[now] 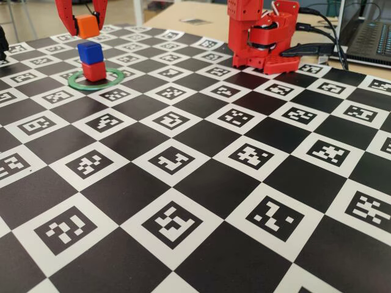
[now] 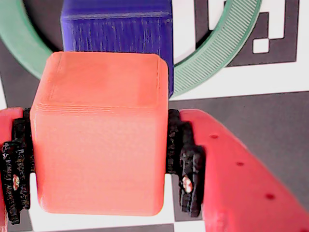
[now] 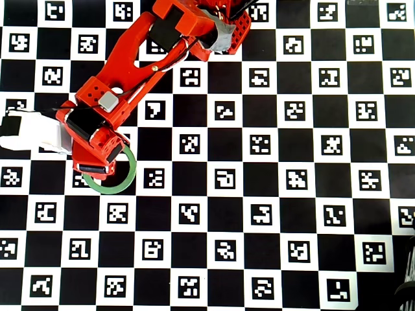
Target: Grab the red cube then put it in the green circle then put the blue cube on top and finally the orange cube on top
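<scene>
Fingers (image 2: pixel 186 164) of gripper (image 1: pixel 86 25) clench orange cube (image 1: pixel 88 25) above & just far of blue cube (image 1: pixel 90 52), stacked on red cube (image 1: pixel 94 71) in green circle (image 1: pixel 113 83), far-left; it should center over blue, lower squarely before release.

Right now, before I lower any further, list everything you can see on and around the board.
red cube: one, red, inside the green circle, bottom of the stack.
blue cube: one, deep blue, on top of the red cube.
orange cube: one, bright orange, held in the air above and just behind the stack in the fixed view.
green circle: one, green ring, flat on the board around the stack.
checkered board: one, black and white squares with printed markers, covering the table.
laptop: one, dark, top right of the fixed view, off the board.
cables: several, black, beside the arm base.
arm base: one, red, at the board's far edge.
gripper: one, red, shut on the orange cube.
</scene>
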{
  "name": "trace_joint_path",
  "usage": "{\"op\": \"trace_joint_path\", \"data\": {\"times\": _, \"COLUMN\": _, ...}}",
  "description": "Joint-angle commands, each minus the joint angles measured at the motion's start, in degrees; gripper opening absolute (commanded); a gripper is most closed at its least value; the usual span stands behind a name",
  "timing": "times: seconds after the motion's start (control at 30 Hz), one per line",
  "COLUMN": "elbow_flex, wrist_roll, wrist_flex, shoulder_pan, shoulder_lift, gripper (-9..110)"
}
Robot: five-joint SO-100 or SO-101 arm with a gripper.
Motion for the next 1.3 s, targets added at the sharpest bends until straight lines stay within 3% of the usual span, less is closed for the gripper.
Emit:
{"op": "trace_joint_path", "data": {"times": 0.0, "elbow_flex": -0.4, "wrist_roll": -0.3, "wrist_flex": -0.6, "shoulder_pan": 0.9, "shoulder_lift": 7.2, "gripper": 11}}
{"op": "trace_joint_path", "data": {"times": 1.27, "elbow_flex": 2.3, "wrist_roll": -0.8, "wrist_flex": -3.9, "shoulder_pan": 2.0, "shoulder_lift": 7.4, "gripper": 11}}
